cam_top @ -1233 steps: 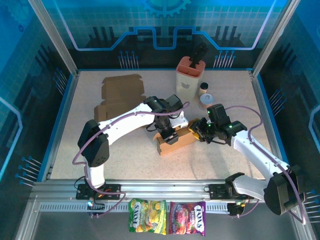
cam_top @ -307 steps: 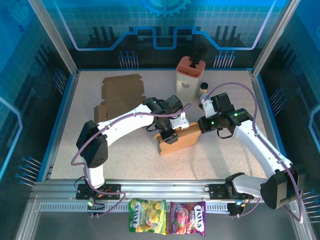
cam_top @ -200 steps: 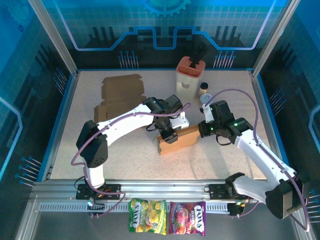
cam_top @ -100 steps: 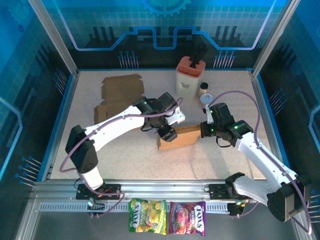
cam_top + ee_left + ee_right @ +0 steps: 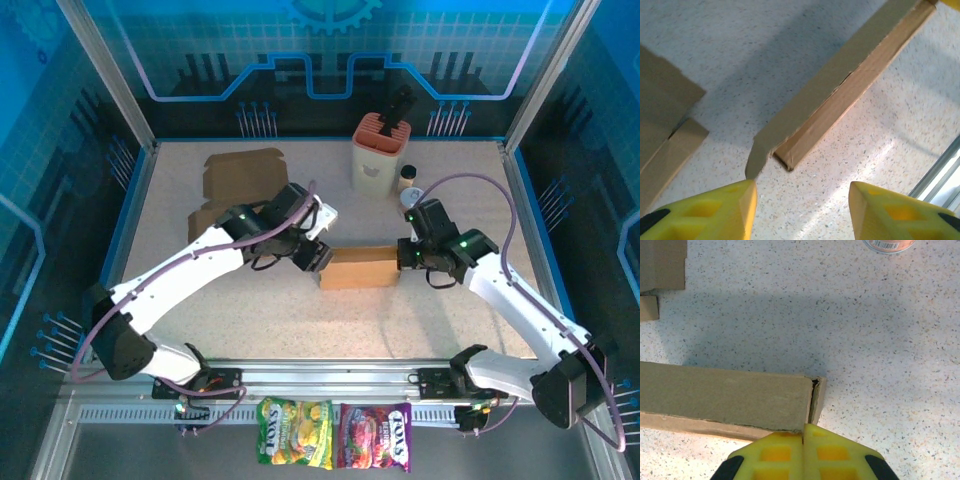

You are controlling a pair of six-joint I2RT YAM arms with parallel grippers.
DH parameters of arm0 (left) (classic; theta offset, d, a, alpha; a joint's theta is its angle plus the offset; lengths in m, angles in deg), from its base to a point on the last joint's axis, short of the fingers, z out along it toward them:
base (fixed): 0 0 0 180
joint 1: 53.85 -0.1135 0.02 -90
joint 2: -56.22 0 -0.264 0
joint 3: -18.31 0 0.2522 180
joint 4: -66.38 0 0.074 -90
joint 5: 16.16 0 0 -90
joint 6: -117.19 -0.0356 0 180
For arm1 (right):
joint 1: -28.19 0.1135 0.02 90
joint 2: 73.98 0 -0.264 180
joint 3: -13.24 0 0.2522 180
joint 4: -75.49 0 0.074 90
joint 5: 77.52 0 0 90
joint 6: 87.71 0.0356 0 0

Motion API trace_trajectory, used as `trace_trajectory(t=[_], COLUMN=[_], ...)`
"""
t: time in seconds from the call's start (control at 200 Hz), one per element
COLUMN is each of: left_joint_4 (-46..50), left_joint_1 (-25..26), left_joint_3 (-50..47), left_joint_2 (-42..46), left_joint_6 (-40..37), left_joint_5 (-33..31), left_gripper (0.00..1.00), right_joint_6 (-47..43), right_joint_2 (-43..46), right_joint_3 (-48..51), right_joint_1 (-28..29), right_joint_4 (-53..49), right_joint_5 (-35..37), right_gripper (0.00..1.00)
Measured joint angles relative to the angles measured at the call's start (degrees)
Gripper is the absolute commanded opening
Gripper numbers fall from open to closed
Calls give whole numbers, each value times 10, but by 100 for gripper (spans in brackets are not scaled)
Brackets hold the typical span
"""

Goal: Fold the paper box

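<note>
Cardboard box [image 5: 358,268], brown, matte, long and rectangular, is lying mid-table on the speckled tabletop [image 5: 260,310] between my two grippers. I'm holding my left gripper [image 5: 801,200] open just off the box's left end, its yellow fingers apart with nothing between them. My right gripper [image 5: 803,432] is sitting fully closed, pads together, tips touching the box's right end. One cardboard blank is lying far left, and two glossy candy bags [image 5: 295,445] are resting by the near rail.
</note>
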Motion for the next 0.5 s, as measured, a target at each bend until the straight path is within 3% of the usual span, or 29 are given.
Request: trace_trajectory(t=[0.205, 0.5], left_joint_4=[38, 34], left_joint_1=[-29, -67], left_joint_3=[-9, -29], left_joint_2=[8, 6], left_joint_6=[37, 15], left_joint_5=[-2, 44], left_gripper=[44, 40], right_joint_6=[9, 12], right_joint_2=[-15, -17], right_joint_3=[-15, -21], right_joint_1=[4, 4], right_joint_4=[-12, -21], right_joint_5=[2, 2], right_gripper=[0, 0])
